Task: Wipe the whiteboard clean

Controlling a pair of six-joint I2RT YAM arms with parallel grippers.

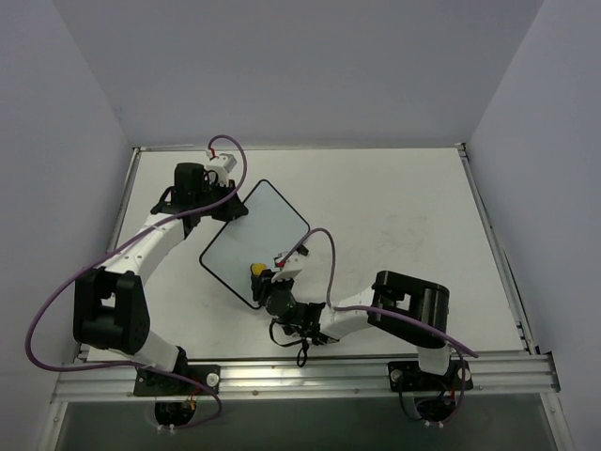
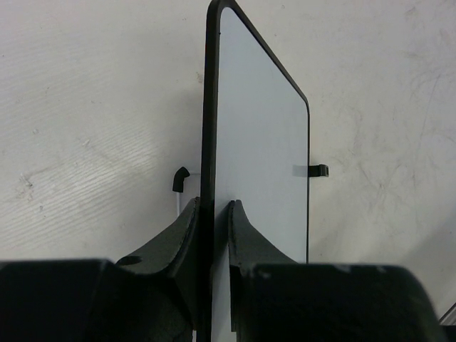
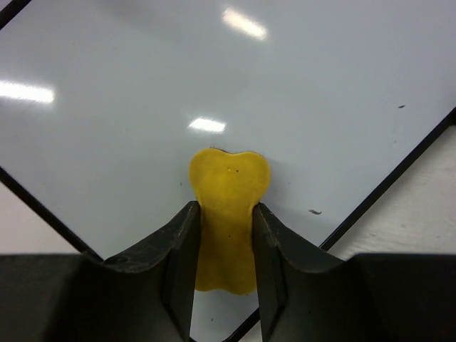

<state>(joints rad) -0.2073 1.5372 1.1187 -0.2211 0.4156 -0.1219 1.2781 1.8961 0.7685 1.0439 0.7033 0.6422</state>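
Plainly, right gripper (image 3: 224, 210) pinches eraser (image 3: 228, 174); whiteboard (image 3: 214, 71) edges cropped.

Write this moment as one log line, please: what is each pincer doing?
left pincer: shut on whiteboard edge | right pincer: shut on yellow eraser, over whiteboard | surface: nearly clean, few dark specks

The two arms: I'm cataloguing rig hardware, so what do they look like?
Both the left arm and right arm have white links with chunky black joint housings. A purple cable loops along each. The left gripper and right gripper have black, curved, tapering fingers.
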